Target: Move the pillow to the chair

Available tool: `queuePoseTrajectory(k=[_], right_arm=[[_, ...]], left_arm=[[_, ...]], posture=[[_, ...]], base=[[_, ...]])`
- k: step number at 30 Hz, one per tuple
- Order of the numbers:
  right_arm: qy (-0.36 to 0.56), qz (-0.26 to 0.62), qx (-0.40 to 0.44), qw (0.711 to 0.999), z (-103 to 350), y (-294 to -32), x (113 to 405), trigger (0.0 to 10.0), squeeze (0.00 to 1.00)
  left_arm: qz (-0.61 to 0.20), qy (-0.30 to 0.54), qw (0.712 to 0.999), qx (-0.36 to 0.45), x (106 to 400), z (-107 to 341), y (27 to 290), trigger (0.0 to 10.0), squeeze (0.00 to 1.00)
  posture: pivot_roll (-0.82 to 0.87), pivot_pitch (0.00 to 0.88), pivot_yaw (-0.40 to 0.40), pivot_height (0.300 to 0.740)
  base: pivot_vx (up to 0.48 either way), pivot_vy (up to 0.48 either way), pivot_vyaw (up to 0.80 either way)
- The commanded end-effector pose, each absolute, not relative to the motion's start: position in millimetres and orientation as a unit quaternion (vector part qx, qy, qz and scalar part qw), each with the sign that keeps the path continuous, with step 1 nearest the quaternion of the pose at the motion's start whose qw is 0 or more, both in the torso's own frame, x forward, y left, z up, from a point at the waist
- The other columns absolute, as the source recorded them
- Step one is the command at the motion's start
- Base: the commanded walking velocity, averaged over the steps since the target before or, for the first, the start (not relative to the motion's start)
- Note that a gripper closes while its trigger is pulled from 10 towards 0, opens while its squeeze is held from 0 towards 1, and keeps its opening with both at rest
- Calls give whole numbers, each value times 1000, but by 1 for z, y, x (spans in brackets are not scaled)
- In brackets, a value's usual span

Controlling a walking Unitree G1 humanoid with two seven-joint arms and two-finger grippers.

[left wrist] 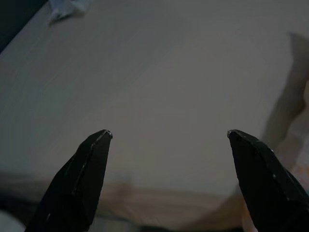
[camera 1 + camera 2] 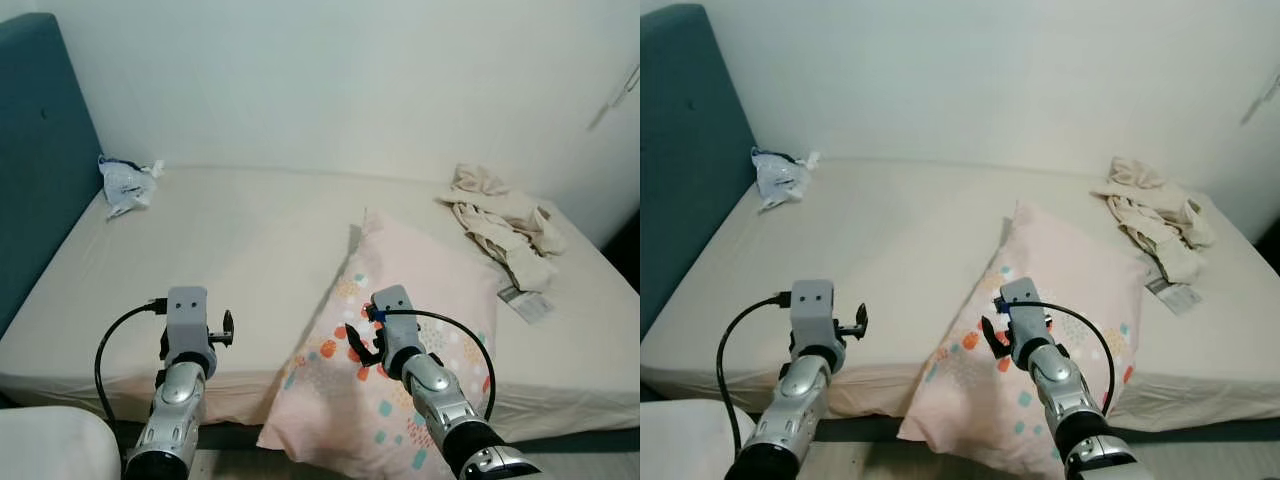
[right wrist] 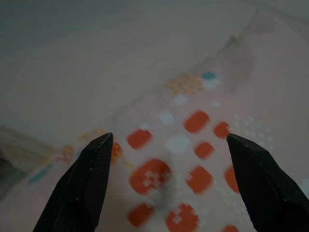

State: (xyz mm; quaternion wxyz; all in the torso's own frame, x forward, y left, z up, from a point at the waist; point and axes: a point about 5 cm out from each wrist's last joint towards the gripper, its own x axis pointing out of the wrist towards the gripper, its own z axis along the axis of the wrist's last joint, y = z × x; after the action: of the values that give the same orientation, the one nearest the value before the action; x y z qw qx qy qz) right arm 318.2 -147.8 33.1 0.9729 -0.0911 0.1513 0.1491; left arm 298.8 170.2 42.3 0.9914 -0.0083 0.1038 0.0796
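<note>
A pink pillow (image 2: 425, 290) with orange, teal and white squares lies on the bed (image 2: 240, 240), right of the middle. Its near end hangs over the bed's front edge. My right gripper (image 3: 169, 137) hovers open just above the pillow's patterned near part, with nothing between its fingers. In the left eye view that right wrist (image 2: 392, 318) is over the pillow's middle. My left gripper (image 1: 169, 133) is open too, held over the bare sheet near the front edge, left of the pillow. Its wrist (image 2: 187, 322) stands about a hand's width from the pillow's edge.
A teal headboard (image 2: 40, 150) closes the bed's left end, with a crumpled plastic bag (image 2: 125, 185) beside it. Beige clothes (image 2: 505, 225) and a paper tag (image 2: 527, 303) lie at the far right. A white wall runs behind. A white rounded object (image 2: 50, 445) sits at the bottom left.
</note>
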Motion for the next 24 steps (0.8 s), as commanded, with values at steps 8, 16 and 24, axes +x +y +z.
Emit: queuePoseTrajectory(k=[8,16,24], right_arm=[[168,135,-83,973,27,-154,314,10000,0],[173,135,-84,972,25,-154,313,10000,0],[174,117,-81,975,24,-155,312,10000,0]], left_arm=[[66,114,991,-5,300,40,165,10000,0],[47,137,989,4,300,34,161,10000,0],[-7,143,989,27,298,32,166,10000,0]], posture=[[-37,50,-78,740],[-36,47,-80,740],[-36,46,-64,740]], base=[[0,0,0],[0,0,0],[0,0,0]])
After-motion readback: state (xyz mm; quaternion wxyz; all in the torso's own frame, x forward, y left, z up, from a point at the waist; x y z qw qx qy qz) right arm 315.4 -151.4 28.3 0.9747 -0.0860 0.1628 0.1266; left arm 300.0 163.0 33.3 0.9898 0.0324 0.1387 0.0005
